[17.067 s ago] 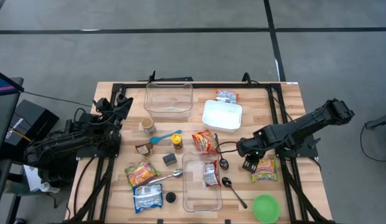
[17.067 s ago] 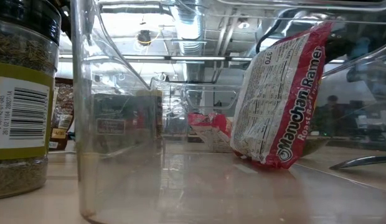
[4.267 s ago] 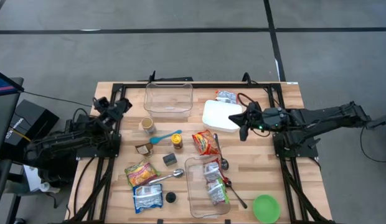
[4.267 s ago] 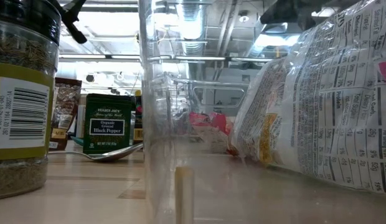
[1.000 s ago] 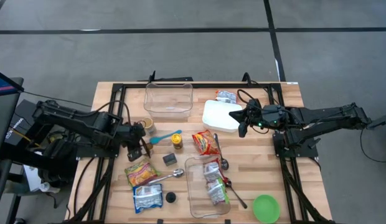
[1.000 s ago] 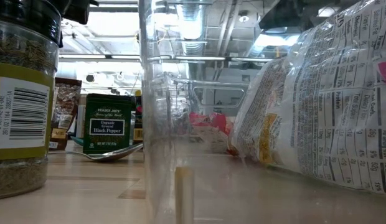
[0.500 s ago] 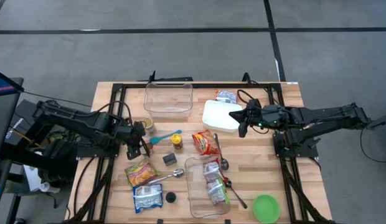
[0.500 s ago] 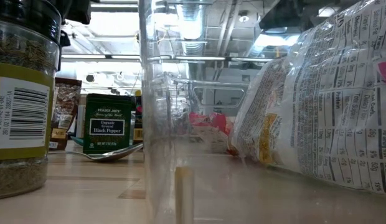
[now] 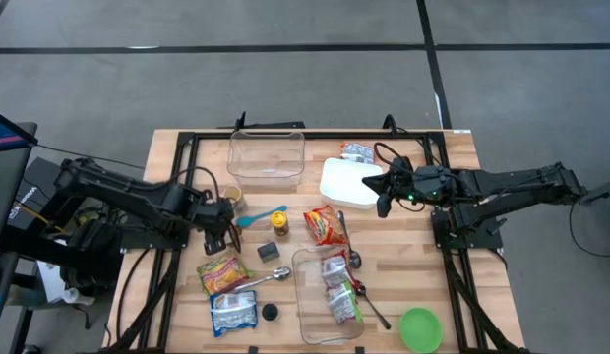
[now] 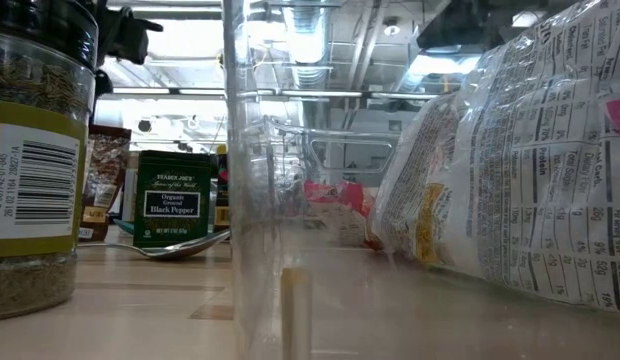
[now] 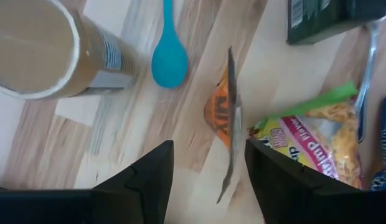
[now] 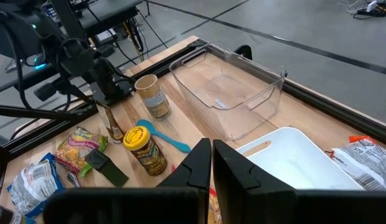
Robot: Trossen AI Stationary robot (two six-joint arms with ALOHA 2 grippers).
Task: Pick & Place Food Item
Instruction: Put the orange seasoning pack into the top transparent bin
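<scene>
Hovering open over the counter [image 9: 403,265], the left hand [image 11: 204,171] has its fingers [image 11: 152,171] on either side of a small orange packet [image 11: 225,118] standing on edge, not yet touching it. Near the packet lie a blue spoon [image 11: 168,56], a brown cup [image 11: 40,53] and a noodle bag [image 11: 311,146]. The right hand [image 9: 380,200] is closed, empty, over a white tub [image 9: 346,184].
</scene>
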